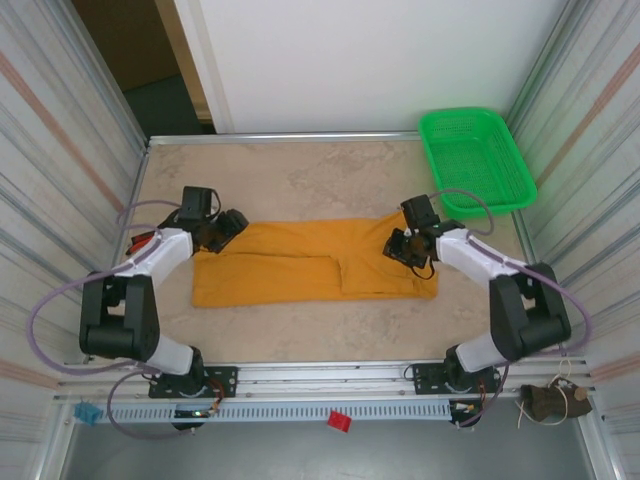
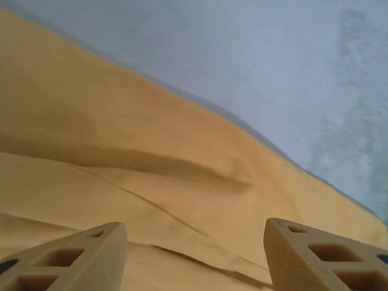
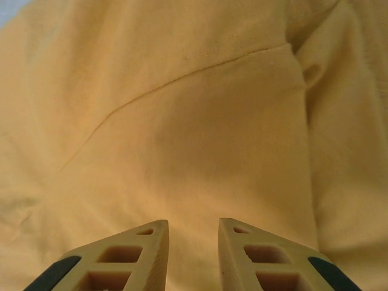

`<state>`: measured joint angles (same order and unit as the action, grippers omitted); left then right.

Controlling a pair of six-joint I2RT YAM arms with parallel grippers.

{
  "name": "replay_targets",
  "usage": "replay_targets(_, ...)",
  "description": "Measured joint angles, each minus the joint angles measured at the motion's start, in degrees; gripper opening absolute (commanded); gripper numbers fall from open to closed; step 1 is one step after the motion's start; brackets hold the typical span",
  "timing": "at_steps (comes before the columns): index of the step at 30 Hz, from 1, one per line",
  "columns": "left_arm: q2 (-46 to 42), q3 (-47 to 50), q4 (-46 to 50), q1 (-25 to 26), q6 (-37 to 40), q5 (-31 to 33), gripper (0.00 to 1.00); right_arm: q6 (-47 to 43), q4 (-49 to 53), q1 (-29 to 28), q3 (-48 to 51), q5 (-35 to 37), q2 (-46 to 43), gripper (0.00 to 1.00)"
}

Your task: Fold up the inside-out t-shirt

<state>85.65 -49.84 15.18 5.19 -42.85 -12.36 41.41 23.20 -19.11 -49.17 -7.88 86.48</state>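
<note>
Claws are stationed at the two short ends of the inside-out t-shirt (image 1: 300,268), which is laid flat in the middle of the bench (image 1: 300,170) as a long, low band whose long axis is run from left to right, across the front of both arms. The left claw (image 1: 231,222) is placed at the band's far left corner, its jaws set wide apart with nothing between them. In the left wrist view its tan fingers (image 2: 85,254) are seen well separated just above the cloth, close to the far edge where bare bench begins. The right claw (image 1: 402,246) is poised over the right end, on its far side, with the jaws parted only narrowly. In the right wrist view cloth is seen through the slim gap between the fingers (image 3: 130,257), and no fabric is judged to be pinched. Each end is thus served by the arm on its own side, and the shirt's middle is judged about equally far from both. The fabric is seen as a plain mustard orange-yellow, mostly smooth, with a shallow ridge near the left claw and a stitched seam crossing under the right one. A stepped edge is shown near the middle of the band, where one layer is lapped over another. A green basket (image 1: 478,160) is set well apart at the far right corner.
</note>
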Motion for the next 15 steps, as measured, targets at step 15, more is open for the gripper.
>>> replay_targets(15, 4.1, 4.6, -1.6, -3.7, 3.3, -0.3, 0.61, 8.4, -3.5, 0.9, 9.1, 4.0, -2.2, 0.23)
